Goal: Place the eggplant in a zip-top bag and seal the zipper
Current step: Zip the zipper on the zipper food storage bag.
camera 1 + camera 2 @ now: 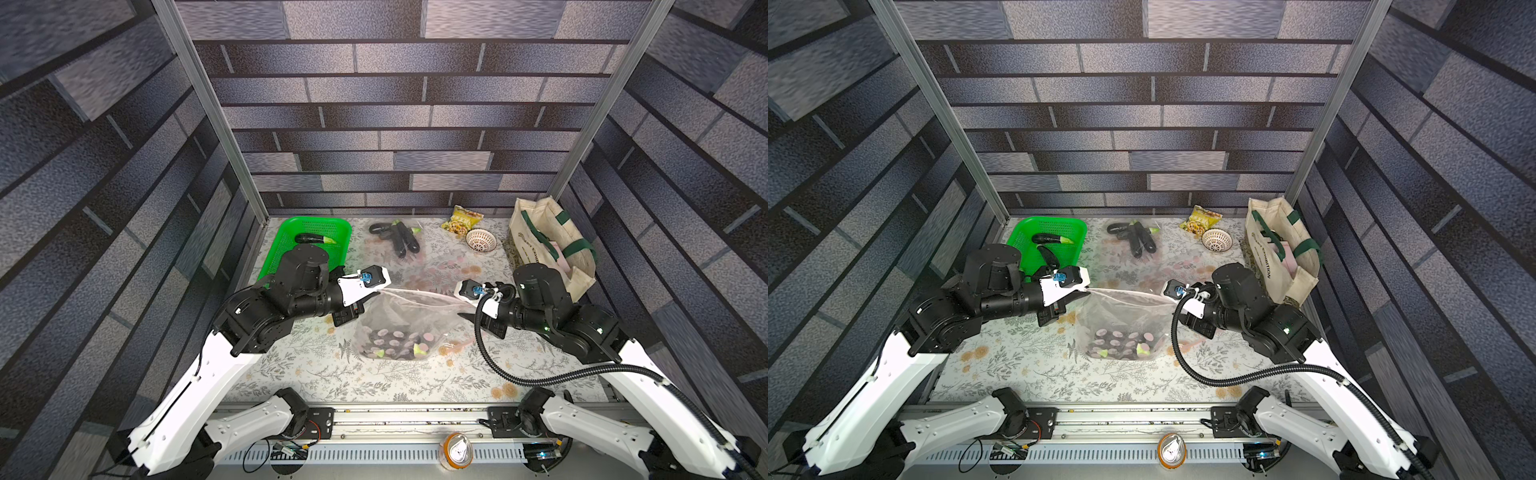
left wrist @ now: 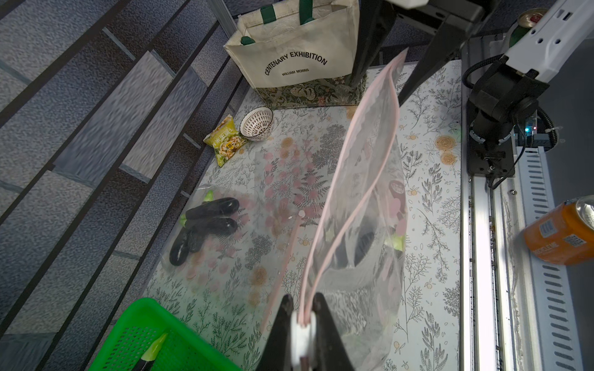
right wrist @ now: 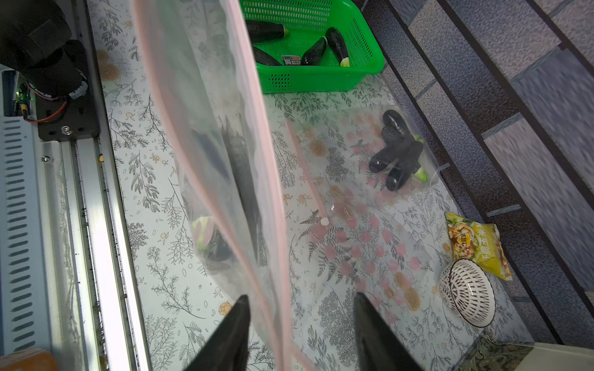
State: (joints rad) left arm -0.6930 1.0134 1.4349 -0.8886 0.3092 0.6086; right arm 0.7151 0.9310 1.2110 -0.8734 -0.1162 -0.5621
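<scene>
My left pincer (image 2: 303, 316) nipped tight on the zipper end of the bag (image 1: 395, 316), right pincer (image 3: 301, 295) wide, zipper strip running between its jaws, contact unclear, eggplant (image 1: 399, 353) at bag bottom below both, blurred through film, basket (image 1: 340, 232) beyond left, tote (image 1: 536, 232) beyond right.

1. The cream canvas tote bag with green handles (image 2: 289, 38) carries dark capitals on its face in the left wrist view: an arched line, "CENTENARY EXHIBITION", with a smaller "WILLIAM MORRIS" beneath.
2. In a top view the tote bag (image 1: 1262, 266) shows "EXHIBITION" running down its face.
3. The yellow-green plastic snack packet (image 3: 475, 247) bears large Chinese characters, too blurred to read surely.
4. The orange drink can (image 2: 559, 237) has small print and a square code, both illegible.
5. A small sticker (image 3: 291, 60) lies in the green plastic mesh basket (image 3: 321, 80); its print is too small to read.
</scene>
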